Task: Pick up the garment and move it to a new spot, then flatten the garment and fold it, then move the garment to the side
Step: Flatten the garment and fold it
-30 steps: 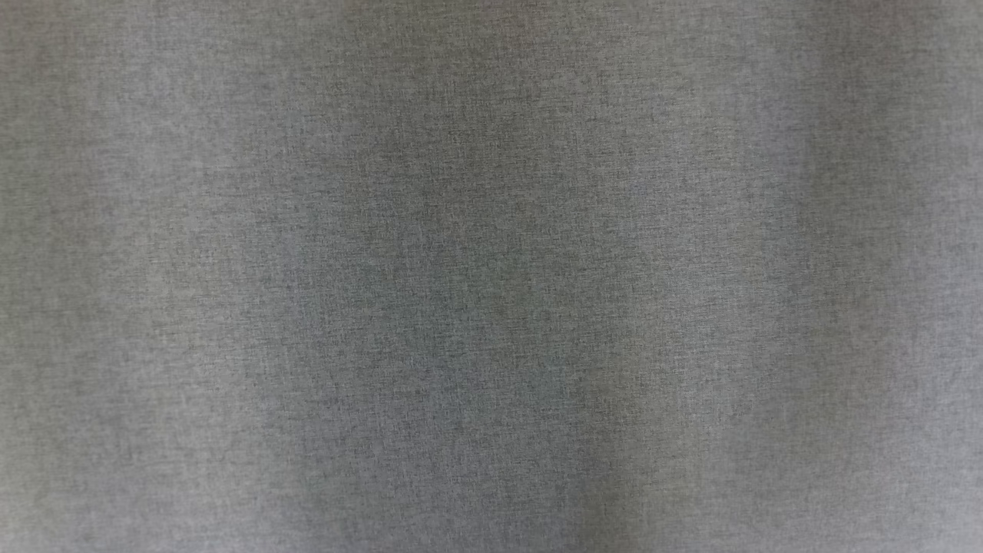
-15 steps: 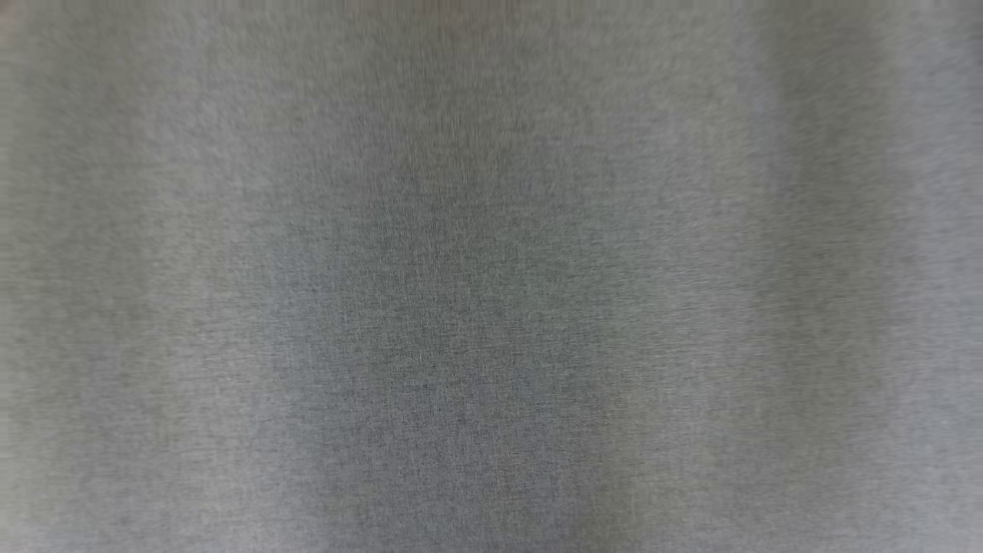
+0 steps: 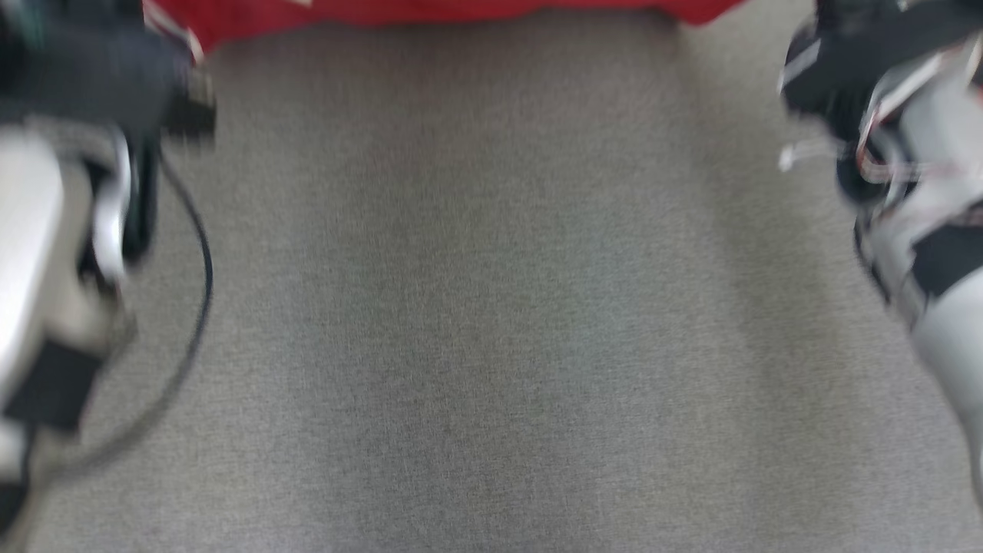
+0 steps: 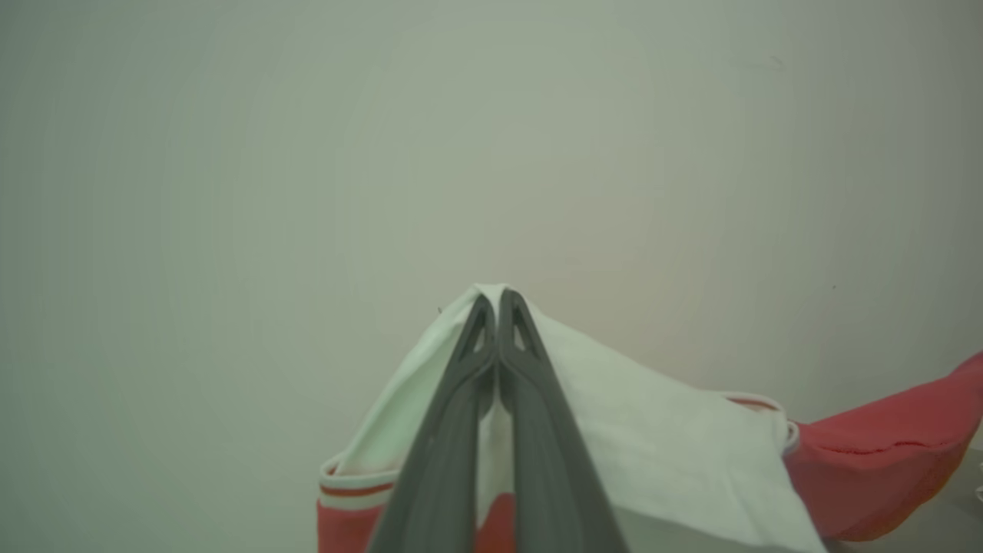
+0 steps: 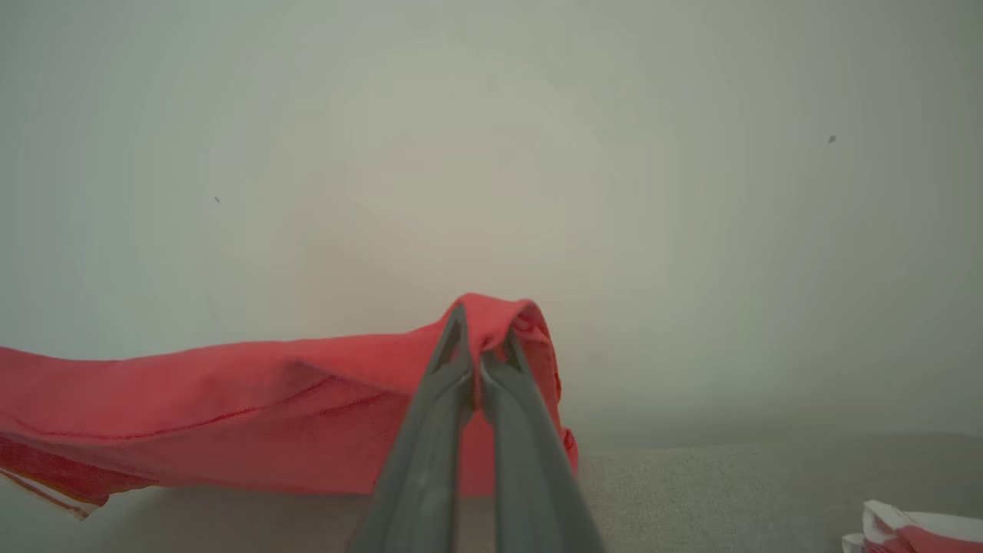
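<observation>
The garment is red with a white panel and red-striped trim. In the head view its red edge [image 3: 430, 9] runs along the top of the picture, above the grey cloth surface [image 3: 491, 307]. My left gripper [image 4: 498, 303] is shut on the white part of the garment [image 4: 653, 430], which is lifted in front of a pale wall. My right gripper [image 5: 480, 330] is shut on a red fold of the garment [image 5: 230, 415], and the fabric stretches away to the left. Both forearms appear blurred in the head view, the left arm [image 3: 46, 192] and the right arm [image 3: 906, 153].
A dark cable [image 3: 196, 253] loops beside the left arm over the grey surface. In the right wrist view another red and white folded cloth [image 5: 914, 530] lies at the lower right on the grey surface.
The head camera has moved: earlier it saw just grey cloth, now both arms and the garment's red edge are in the picture, with motion blur.
</observation>
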Available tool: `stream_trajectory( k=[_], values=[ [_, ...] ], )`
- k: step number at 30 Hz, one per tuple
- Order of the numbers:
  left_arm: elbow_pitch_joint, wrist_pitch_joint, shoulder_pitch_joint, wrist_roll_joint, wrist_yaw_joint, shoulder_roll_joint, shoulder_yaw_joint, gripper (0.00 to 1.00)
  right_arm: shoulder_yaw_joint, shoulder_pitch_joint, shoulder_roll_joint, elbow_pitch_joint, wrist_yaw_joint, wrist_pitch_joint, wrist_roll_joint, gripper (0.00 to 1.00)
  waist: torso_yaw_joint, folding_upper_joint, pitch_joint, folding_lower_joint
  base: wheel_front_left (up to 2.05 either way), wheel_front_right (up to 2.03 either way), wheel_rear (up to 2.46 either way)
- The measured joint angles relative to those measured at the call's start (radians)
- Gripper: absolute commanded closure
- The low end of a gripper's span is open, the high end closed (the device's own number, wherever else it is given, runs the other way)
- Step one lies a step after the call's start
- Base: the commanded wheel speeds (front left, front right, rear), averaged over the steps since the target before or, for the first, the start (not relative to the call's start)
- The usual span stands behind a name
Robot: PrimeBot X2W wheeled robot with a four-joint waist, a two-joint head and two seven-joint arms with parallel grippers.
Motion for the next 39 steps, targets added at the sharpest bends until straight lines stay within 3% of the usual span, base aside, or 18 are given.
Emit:
stream_trajectory(
  k=[8, 17, 21, 28, 39],
  values=[
    [-0.301, 0.0, 0.476, -0.019, 0.13, 0.042, 0.075, 1.0, -0.024, 0.314, -0.017, -0.146, 0.0, -0.005, 0.035, 1.0, -0.005, -0.0001, -0.082, 0.0, 0.0, 0.0, 0.0],
    [-0.44, 0.0, 0.834, -0.018, 0.184, 0.007, 0.098, 1.0, -0.102, 0.663, -0.027, -0.267, 0.0, -0.005, 0.029, 1.0, 0.023, -0.0001, -0.141, 0.0001, 0.0, 0.0, 0.0],
    [-0.411, 0.0, 0.936, 0.021, 0.183, -0.007, 0.06, 1.0, -0.134, 0.789, -0.033, -0.292, 0.0, 0.003, 0.004, 1.0, 0.036, -0.0001, -0.166, 0.0001, 0.0, 0.0, 0.0],
    [-0.376, 0.0, 1.085, 0.007, 0.172, -0.093, 0.069, 1.0, -0.23, 0.977, -0.029, -0.32, 0.0, 0.026, -0.011, 1.0, 0.051, -0.0001, -0.226, 0.0001, 0.0, 0.0, 0.0],
    [-0.284, 0.0, 1.225, -0.015, 0.112, -0.139, 0.096, 1.0, -0.338, 1.182, 0.006, -0.403, 0.0, 0.127, -0.114, 1.0, 0.078, 0.0, -0.306, 0.0001, 0.0, 0.0, 0.0]
  ],
)
